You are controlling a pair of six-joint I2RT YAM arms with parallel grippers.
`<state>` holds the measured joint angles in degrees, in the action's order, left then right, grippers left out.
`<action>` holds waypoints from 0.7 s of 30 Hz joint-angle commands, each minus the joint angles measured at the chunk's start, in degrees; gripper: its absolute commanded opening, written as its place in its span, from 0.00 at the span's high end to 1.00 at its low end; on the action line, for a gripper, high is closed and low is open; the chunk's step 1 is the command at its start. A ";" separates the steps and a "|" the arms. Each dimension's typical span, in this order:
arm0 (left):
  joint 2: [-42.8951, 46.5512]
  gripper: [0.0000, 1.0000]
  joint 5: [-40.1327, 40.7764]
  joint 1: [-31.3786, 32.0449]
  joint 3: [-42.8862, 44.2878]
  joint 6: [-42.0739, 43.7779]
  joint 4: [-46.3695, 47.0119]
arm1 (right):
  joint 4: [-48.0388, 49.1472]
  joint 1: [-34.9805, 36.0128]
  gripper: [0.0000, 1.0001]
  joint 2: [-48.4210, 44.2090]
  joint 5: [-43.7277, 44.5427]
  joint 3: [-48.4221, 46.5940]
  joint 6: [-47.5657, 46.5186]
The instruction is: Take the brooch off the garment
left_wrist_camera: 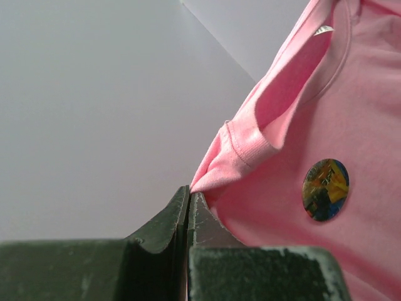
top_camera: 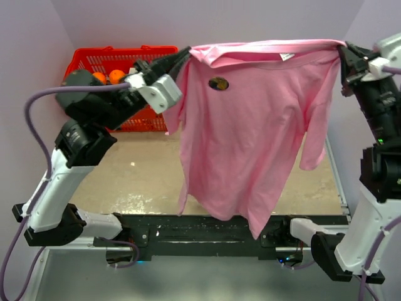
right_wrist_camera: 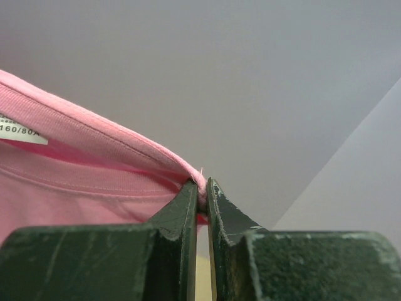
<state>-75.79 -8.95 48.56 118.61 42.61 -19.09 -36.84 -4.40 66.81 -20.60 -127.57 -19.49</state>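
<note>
We hold the garment [top_camera: 250, 125] spread in the air across the upper half of the top view, caught at both shoulders. Our left tool [top_camera: 183, 58] grips the shoulder at the upper centre-left of the frame. In the left wrist view its two dark fingers [left_wrist_camera: 166, 222] are pressed together, with a fold of pink hem pinched at their tips. Our right tool [top_camera: 343, 55] grips the other shoulder at the upper right. In the right wrist view the jaws stand narrow, with the pink edge of the collar area clamped between them.

The brooch [top_camera: 218, 83] sits on the chest of the garment, just below the neckline and toward our left tool, in the upper centre of the top view. There it looks like a small dark oval. In the left wrist view it is a round disc with a blue and orange sheen, lying flat against the cloth at the right of the frame, apart from the fingers.

A white label [top_camera: 287, 56] shows inside the neckline. The cloth's lower edge hangs over the near edge of the counter [top_camera: 125, 182]. Behind our left arm, at the upper left, stands a red basket [top_camera: 103, 59] with orange fruits [top_camera: 108, 76] inside.
</note>
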 commanded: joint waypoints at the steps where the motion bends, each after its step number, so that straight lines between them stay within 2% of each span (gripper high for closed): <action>1: 2.04 1.00 5.96 -0.66 -12.06 -1.03 3.71 | 9.15 -0.43 1.00 -0.53 5.84 13.71 -0.81; 6: 2.31 1.00 6.23 -1.01 -29.88 -3.76 7.92 | 9.94 -0.43 1.00 -1.33 3.55 26.82 -2.48; 10: -1.36 1.00 3.25 -4.07 -39.23 -4.11 12.14 | 11.87 -0.52 1.00 -1.15 0.13 40.78 -5.12; 13: -7.67 1.00 1.48 -7.06 -41.09 -5.25 14.43 | 15.21 -0.43 1.00 1.65 0.38 46.60 -5.73; 16: -15.49 1.00 0.43 -9.52 -38.72 -6.04 14.44 | 19.08 -0.43 1.00 7.09 0.74 49.77 -5.57; 21: -25.71 1.00 -0.54 -11.90 -33.89 -7.28 13.99 | 25.40 -0.25 1.00 18.07 1.08 49.70 -2.58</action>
<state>-96.97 -8.25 38.48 79.94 37.50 -8.23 -22.11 -4.51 79.33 -20.32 -77.36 -23.59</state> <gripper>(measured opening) 0.019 0.101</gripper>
